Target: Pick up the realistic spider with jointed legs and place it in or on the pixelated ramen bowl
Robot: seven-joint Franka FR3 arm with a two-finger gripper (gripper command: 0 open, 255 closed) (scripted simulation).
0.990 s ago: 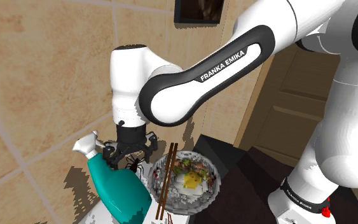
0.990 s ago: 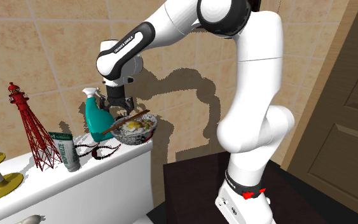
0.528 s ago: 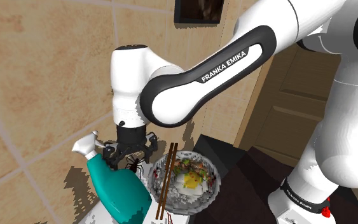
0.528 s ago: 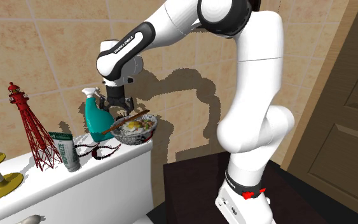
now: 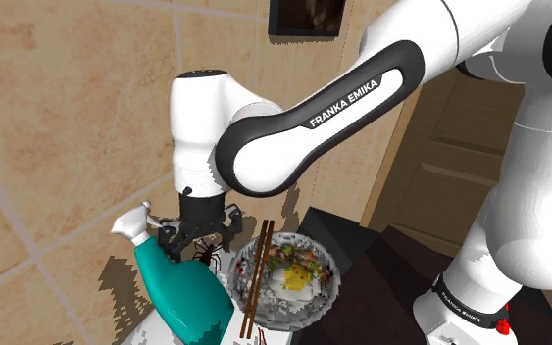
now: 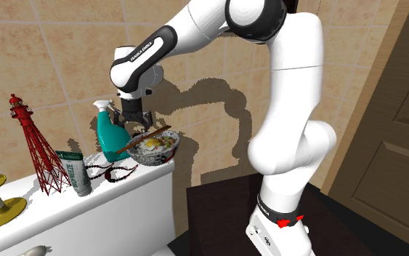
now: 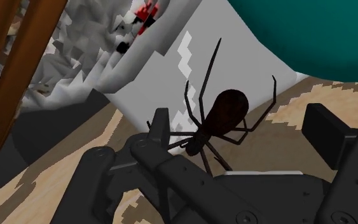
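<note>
Scarcely any motion is noted since the earlier frame. Grasping is in hand: the black, long-legged spider (image 7: 225, 111) lies on the white cistern top (image 7: 254, 63), between the tips of the wide-spread end effector (image 5: 201, 239) and not clasped. Closing, then lifting to the grey pixelated ramen bowl (image 6: 162, 156) just beside, is called for.

Spider (image 7: 225, 114): the dark brown body was smooth with a faint sheen, and the thin legs looked matt. Ramen bowl (image 5: 327, 284): the grey wall was rough and jagged, built of blocky facets, without gloss. Chopsticks (image 5: 254, 284): brown, wood-like, matt. Spray bottle (image 5: 185, 294): teal, smooth, plastic in look. Gripper (image 7: 241, 124): black, matt, hard. Arm (image 6: 290, 109): the white shell was smooth with a soft gloss. Wall tiles (image 5: 58, 118): beige, mottled, stone-like. Door (image 6: 402, 109): brown, with wood grain showing.
</note>
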